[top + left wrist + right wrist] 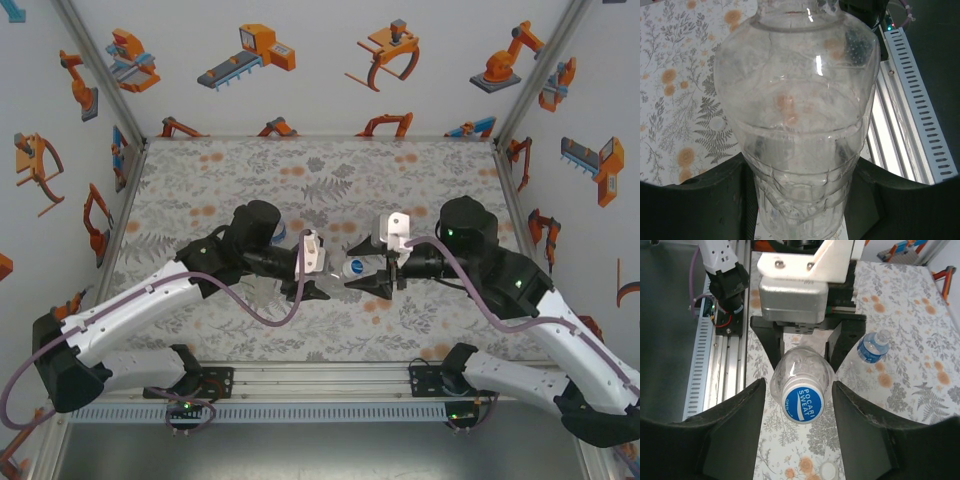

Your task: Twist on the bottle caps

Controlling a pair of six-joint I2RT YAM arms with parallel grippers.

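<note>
Bottle [801,372], clear and plain, held tilted off floral table [200,190] between both arms. On its neck, blue cap [802,402]: print POCARI SWEAT legible from right wrist, mere blue spot from top. Left gripper [800,200] clamped on bottle's ribbed body, close up from left wrist. Right gripper [799,415] apart, fingers [735,435] flanking blue cap, not touching. Blue-label bottle [872,346] on table beside held bottle. White cap [827,469] on table below blue cap.
</note>
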